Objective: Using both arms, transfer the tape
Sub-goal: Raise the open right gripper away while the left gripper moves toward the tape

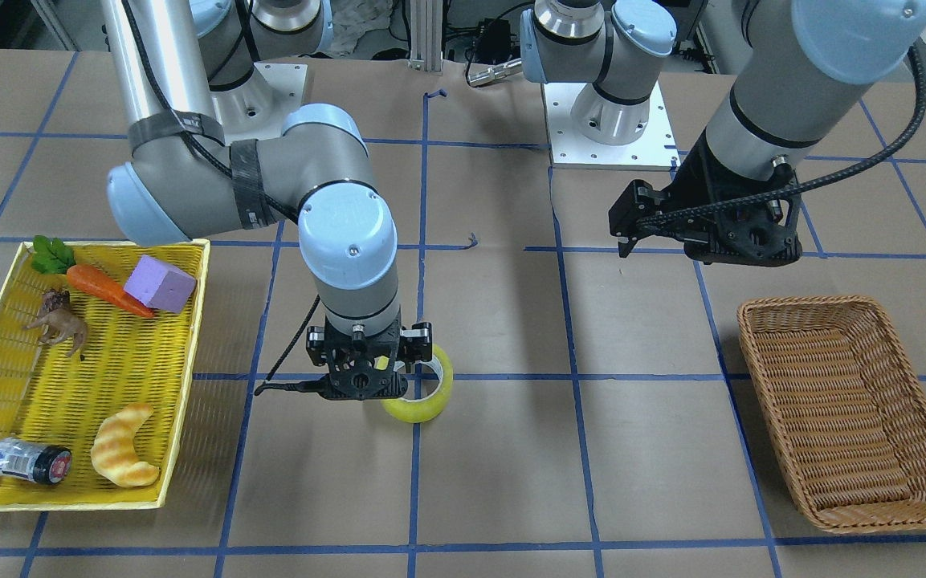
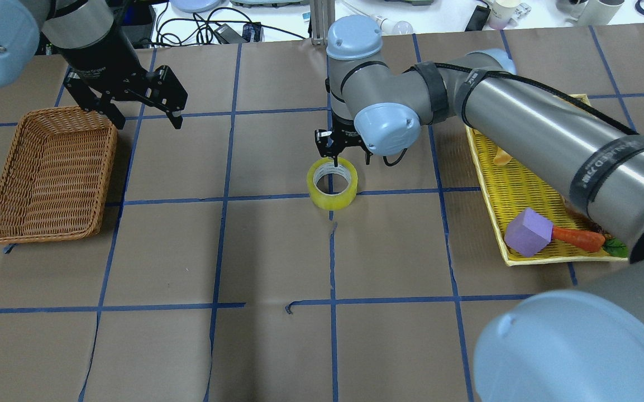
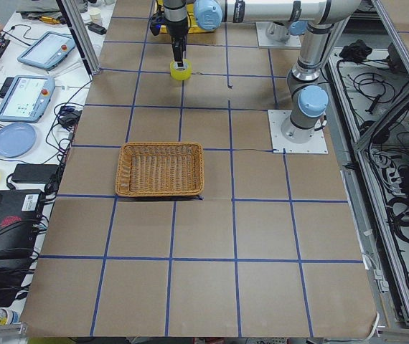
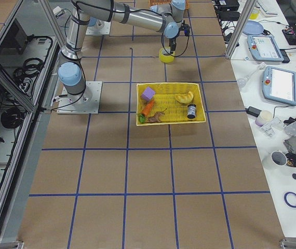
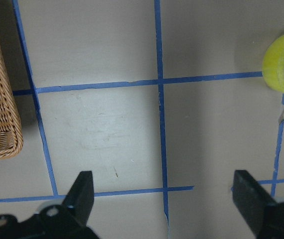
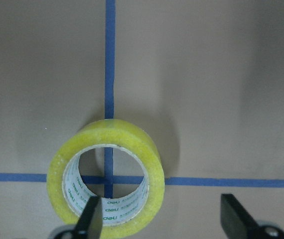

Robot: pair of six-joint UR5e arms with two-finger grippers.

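The yellow-green tape [image 1: 432, 404] lies flat on the brown table near its middle, and also shows in the overhead view [image 2: 333, 196]. My right gripper [image 1: 397, 382] is open directly over it. In the right wrist view one finger [image 6: 90, 219] sits over the tape's [image 6: 107, 135] pale core and the other finger stands outside its wall. My left gripper [image 2: 146, 116] is open and empty, held above the table beside the wicker basket. Its wrist view shows the tape [image 5: 280, 69] far off at the upper right.
A brown wicker basket [image 1: 808, 303] stands empty on the robot's left side [image 2: 53, 167]. A yellow tray [image 1: 85, 377] on the right side holds a croissant [image 1: 122, 456], a carrot [image 1: 105, 289], a purple block [image 1: 159, 282], a toy animal and a small can.
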